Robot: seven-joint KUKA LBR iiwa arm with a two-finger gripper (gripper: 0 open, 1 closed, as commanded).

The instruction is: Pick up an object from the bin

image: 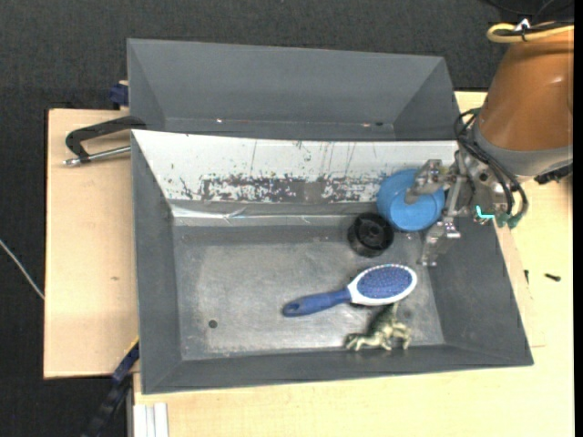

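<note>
Grey metal bin (155, 271), slanted walls, a few loose things gathered toward the right half of the floor. Right of centre, blue hairbrush (351, 294) flat on the floor, handle pointing left, oval head with white-rimmed blue bristle pad at the right end. Above the brush head and apart from it, small black round piece (371, 233), like a cap or wheel, at the foot of the back wall. Below the brush head, near the front wall, small brass-green toy figure (378, 336), lying over. Further right, blue round thing (405, 203), ball or domed cap, against the back wall and close up to the left side of the claw (437, 228). Nearest candidate for the pick, so taken as the task's thing. Looks like smooth hard plastic: probably light, stiff, not fragile, slippery on the curved face; liable to roll or squirt out of an off-centre pinch. Best taken squarely across the widest part, or by a rim if hollow; not readable from this angle. Claw low at the bin's right end, level with the blue thing and just right of it; touching or merely overlapping, unclear. Open, closed or gripping: cannot tell.
</note>
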